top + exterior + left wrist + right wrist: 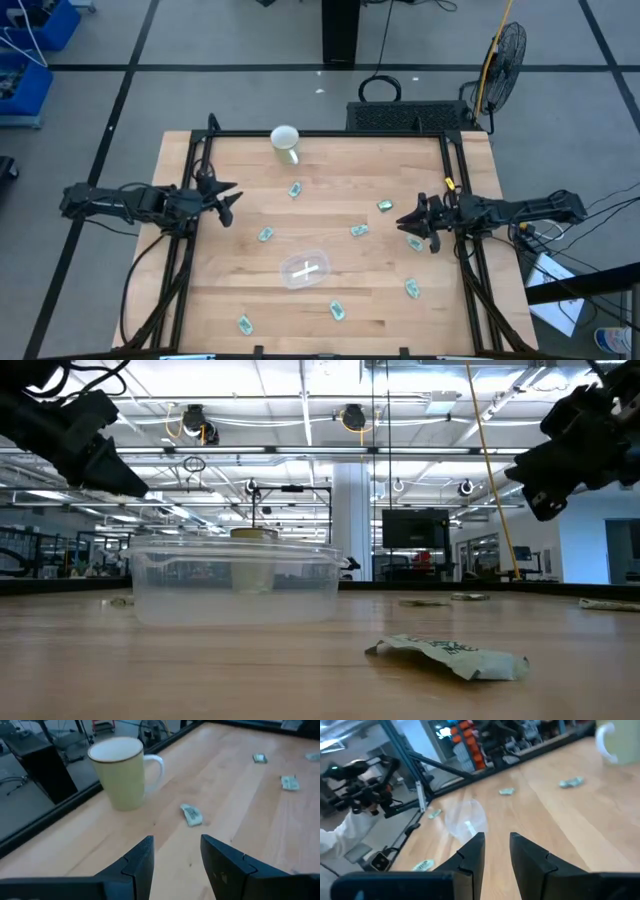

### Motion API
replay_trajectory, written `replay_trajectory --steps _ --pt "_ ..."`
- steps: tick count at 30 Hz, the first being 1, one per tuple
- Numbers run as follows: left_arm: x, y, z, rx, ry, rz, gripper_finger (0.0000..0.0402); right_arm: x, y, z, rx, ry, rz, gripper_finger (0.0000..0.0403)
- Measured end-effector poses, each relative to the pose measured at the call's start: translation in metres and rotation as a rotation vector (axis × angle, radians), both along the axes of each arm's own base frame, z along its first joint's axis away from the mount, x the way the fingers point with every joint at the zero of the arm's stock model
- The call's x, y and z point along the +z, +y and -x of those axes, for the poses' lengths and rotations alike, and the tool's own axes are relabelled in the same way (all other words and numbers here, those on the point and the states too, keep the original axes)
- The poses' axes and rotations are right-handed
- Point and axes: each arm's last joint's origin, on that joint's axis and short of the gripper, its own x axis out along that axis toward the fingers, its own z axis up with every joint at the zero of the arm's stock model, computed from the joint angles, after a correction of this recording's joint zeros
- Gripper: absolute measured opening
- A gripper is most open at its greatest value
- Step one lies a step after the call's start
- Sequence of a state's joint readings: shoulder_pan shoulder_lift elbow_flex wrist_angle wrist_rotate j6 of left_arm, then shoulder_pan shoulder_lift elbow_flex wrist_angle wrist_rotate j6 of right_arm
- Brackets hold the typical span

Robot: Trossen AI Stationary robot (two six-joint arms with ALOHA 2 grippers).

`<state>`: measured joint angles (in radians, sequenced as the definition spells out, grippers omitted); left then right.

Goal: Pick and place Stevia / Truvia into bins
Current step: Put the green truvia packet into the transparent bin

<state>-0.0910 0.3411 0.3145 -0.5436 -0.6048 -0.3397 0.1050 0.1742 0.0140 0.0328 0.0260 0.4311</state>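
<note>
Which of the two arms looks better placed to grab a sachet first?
Probably the right. Its gripper, fingers open, hovers almost over a sachet, with others close by. The left gripper, also open, sits at the table's left edge, farther from any sachet.

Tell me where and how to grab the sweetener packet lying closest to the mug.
Take that packet across its short width, coming straight down from above. It lies flat on the table, so no side offers an edge to pinch. The left gripper, open and nearby, seems best placed. The mug stands apart, likely leaving room.
</note>
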Motion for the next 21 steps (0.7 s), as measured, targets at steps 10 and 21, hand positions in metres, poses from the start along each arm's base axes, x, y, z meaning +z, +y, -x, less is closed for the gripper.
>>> replay_trajectory --steps 10,21 --pt "-0.010 -0.005 -0.010 -0.065 0.069 0.161 0.0168 -0.013 -0.006 -0.009 -0.231 0.141 0.077 0.0086" --pt "0.001 -0.007 -0.042 -0.063 -0.112 0.137 0.0168 0.029 -0.010 -0.042 -0.257 0.354 0.236 0.0086"
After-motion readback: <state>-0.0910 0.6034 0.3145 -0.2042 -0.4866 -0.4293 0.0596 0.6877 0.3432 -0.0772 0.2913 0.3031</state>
